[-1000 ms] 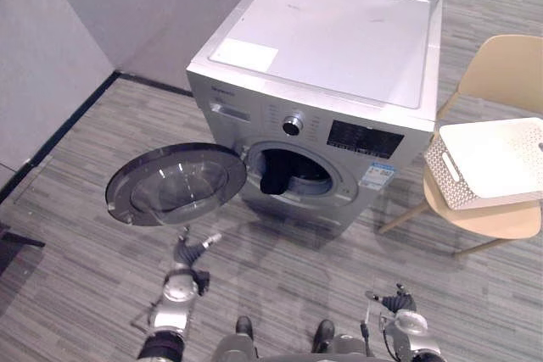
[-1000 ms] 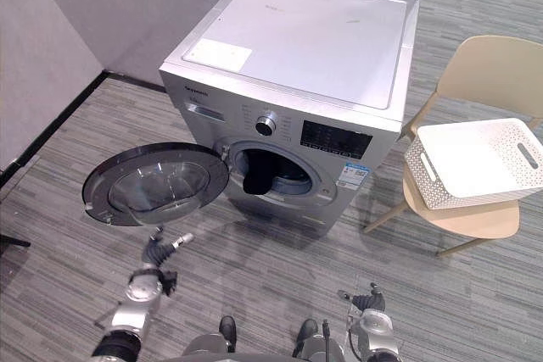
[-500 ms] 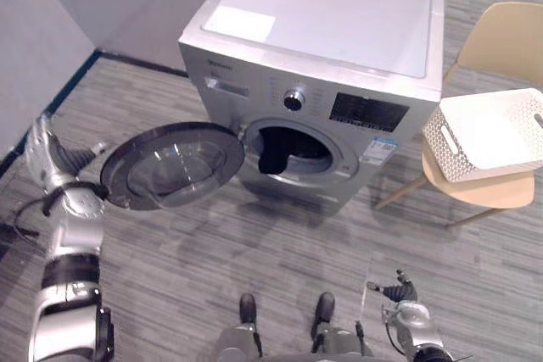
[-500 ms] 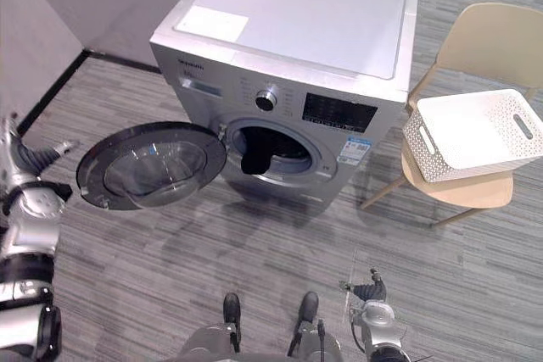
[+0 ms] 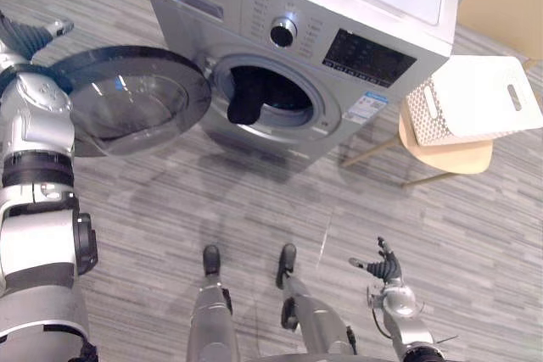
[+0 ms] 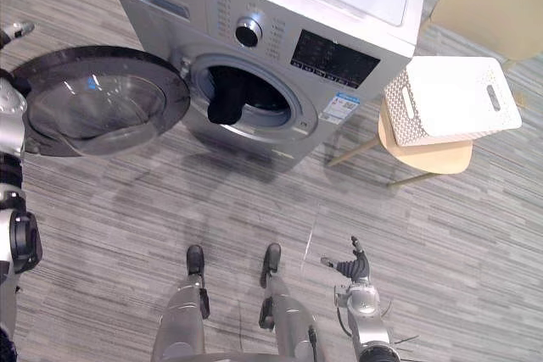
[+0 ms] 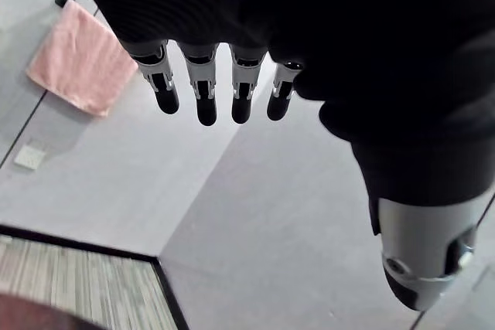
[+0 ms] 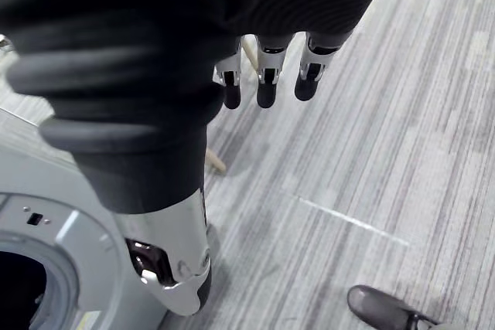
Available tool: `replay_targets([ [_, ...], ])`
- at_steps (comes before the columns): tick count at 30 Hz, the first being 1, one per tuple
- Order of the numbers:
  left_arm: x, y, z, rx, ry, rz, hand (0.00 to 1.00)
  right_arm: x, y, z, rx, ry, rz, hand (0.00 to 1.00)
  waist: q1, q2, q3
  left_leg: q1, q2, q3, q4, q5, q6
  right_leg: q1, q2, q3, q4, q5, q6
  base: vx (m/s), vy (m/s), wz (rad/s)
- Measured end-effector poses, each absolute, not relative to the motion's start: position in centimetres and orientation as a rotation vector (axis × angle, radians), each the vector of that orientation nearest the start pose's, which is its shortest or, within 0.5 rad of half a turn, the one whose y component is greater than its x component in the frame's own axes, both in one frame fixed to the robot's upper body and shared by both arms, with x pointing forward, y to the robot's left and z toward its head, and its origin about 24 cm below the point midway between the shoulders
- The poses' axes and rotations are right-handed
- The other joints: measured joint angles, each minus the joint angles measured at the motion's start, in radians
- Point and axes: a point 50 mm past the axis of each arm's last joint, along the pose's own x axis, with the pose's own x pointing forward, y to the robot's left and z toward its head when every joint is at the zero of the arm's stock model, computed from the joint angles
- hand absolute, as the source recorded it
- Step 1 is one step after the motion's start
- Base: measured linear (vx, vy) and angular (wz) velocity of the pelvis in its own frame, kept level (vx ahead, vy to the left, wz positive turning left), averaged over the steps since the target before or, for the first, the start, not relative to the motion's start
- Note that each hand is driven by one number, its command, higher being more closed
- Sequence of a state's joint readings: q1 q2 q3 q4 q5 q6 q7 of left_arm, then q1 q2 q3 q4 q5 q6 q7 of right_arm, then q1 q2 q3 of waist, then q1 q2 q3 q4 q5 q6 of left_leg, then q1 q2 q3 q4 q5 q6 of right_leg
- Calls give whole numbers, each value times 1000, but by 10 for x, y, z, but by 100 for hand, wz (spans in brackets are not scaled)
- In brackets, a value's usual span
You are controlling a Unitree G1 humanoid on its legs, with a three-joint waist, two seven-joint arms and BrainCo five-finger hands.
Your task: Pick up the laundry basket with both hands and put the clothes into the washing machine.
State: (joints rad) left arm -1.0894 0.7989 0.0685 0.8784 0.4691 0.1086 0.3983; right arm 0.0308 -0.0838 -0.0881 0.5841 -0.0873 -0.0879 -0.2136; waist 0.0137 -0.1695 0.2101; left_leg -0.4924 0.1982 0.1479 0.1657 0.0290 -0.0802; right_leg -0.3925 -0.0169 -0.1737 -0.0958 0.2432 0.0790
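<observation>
Floor (image 5: 254, 201): grey plank-pattern, fine lengthwise streaks, matte.

Washing machine (image 5: 246, 19): boxy front-loader at the far centre with a brushed silver-grey front and a flat pale top. It has a round chrome knob (image 5: 282, 33) and a glossy black rectangular display panel (image 5: 369, 57) to the knob's right. The drum opening is circular and dark inside.

Door (image 5: 127, 99): round, with a dark glossy rim and a domed clear glass bowl. It is swung fully open to the left, facing up.

Chair (image 5: 501, 10): right of the machine. Smooth beige moulded shell, rounded back and seat, thin splayed wooden legs.

Laundry basket (image 5: 475, 95): white rectangular plastic with perforated side walls, rounded corners and slot handles. It sits tilted on the chair seat, well apart from both hands.

Clothes: one dark soft garment (image 5: 246, 103) is in the drum mouth, drooping over the lower left lip of the opening.

Pink cloth (image 7: 81, 59): rectangular, terry-looking, hanging flat on a smooth grey wall panel.

Left hand (image 5: 25, 38): raised at the far left, just beside the door's outer rim; I cannot tell whether it touches. Fingers (image 7: 205, 90) are straight in a row with the thumb apart, released and grasping nothing.

Right hand (image 5: 386, 269): low at the near right, over the floor. Fingers are splayed and straight, released and empty.
</observation>
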Motion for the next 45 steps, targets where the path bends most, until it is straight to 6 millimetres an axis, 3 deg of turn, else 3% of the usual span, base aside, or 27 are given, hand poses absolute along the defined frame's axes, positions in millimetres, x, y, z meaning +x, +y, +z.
replay_targets([
  [4, 360, 334, 317, 839, -316, 847, 0, 204, -203, -75, -197, 488, -286, 0, 5, -12, 25, -67, 33, -20, 39, -7, -10, -37, 28, 11, -1, 15, -3, -43, -37, 1],
  [7, 366, 331, 312, 785, -286, 801, 0, 205, -204, -75, -183, 485, -292, 0, 10, -20, 31, -92, 55, -25, 63, -11, -17, -51, 48, 16, 0, 19, 0, -22, -50, -8],
  [9, 369, 333, 304, 693, -253, 768, 0, 209, -203, -71, -162, 471, -297, 0, 12, -23, 40, -116, 86, -33, 82, -14, -22, -67, 75, 25, -1, 40, 22, 0, -56, -18],
  [11, 366, 336, 307, 630, -280, 785, 0, 212, -204, -67, -153, 454, -302, 0, 13, -28, 45, -128, 102, -38, 85, -11, -26, -76, 90, 41, -1, 51, 15, 19, -22, -12],
  [13, 364, 340, 309, 541, -303, 779, 0, 213, -209, -65, -145, 446, -320, 0, 21, -28, 49, -131, 114, -38, 90, -7, -33, -79, 101, 41, -1, 48, 17, 25, -24, -6],
  [14, 364, 340, 309, 488, -311, 764, 0, 214, -213, -64, -142, 443, -331, 0, 25, -30, 49, -136, 113, -37, 103, -4, -41, -74, 97, 40, -1, 0, 37, 24, -42, 7],
  [15, 365, 339, 308, 467, -313, 746, 0, 215, -217, -63, -142, 443, -339, 0, 28, -34, 55, -143, 107, -36, 132, -7, -49, -68, 90, 34, -2, -47, -14, 19, -53, 7],
  [20, 365, 338, 307, 433, -327, 710, 0, 218, -221, -60, -146, 441, -347, 0, 32, -33, 56, -160, 116, -36, 173, -14, -59, -61, 91, -8, 1, -49, -18, 41, 8, 2],
  [24, 370, 328, 299, 457, -326, 660, 0, 220, -222, -59, -149, 435, -333, 0, 34, -32, 56, -160, 102, -34, 197, -33, -44, -54, 71, -16, 12, -49, -18, 56, 77, 7],
  [27, 375, 310, 288, 474, -343, 615, 0, 220, -222, -59, -149, 437, -327, 0, 43, -31, 57, -152, 79, -33, 192, -38, -34, -46, 49, -18, 12, -49, -20, 62, 70, 14],
  [30, 374, 279, 242, 521, -340, 517, 0, 219, -221, -62, -152, 453, -323, 0, 57, -10, 66, -81, 29, -27, 144, -31, -23, 3, 6, -20, 12, -52, -40, 98, 80, 23],
  [31, 372, 274, 231, 523, -326, 497, 0, 218, -222, -63, -153, 461, -324, 0, 58, -4, 63, -70, 22, -25, 133, -30, -22, 9, -1, -21, 12, -53, -43, 101, 80, 20],
  [33, 363, 263, 185, 529, -240, 439, 0, 221, -221, -71, -162, 507, -316, 0, 58, 15, 62, -31, -13, -14, 83, -19, -7, 20, -30, -17, 11, -56, -44, 83, 75, 9],
  [35, 356, 260, 164, 528, -188, 425, 0, 222, -221, -75, -165, 542, -312, 0, 57, 28, 63, -18, -38, -8, 57, -8, 1, 20, -45, -16, 5, -54, -42, 64, 64, 2],
  [37, 350, 262, 159, 533, -184, 432, 0, 218, -223, -80, -170, 575, -316, 0, 56, 36, 65, -3, -50, -3, 37, 4, 8, 26, -55, -15, 3, -53, -41, 74, 40, 2],
  [40, 337, 268, 172, 520, -259, 489, 0, 209, -230, -89, -170, 633, -347, 0, 57, 47, 64, 47, -61, -3, 7, 6, 9, 65, -57, -15, -1, -59, -33, 80, 4, 5],
  [42, 330, 274, 179, 540, -300, 547, 0, 206, -237, -91, -190, 649, -357, 0, 56, 67, 61, 66, -73, -3, -17, 11, 14, 75, -64, -15, -2, -63, -31, 35, -4, 6],
  [45, 323, 282, 182, 564, -325, 632, 0, 206, -235, -92, -197, 653, -350, 0, 55, 86, 56, 90, -86, 0, -70, 33, 14, 74, -74, -14, -2, -64, -30, 7, 6, 4],
])
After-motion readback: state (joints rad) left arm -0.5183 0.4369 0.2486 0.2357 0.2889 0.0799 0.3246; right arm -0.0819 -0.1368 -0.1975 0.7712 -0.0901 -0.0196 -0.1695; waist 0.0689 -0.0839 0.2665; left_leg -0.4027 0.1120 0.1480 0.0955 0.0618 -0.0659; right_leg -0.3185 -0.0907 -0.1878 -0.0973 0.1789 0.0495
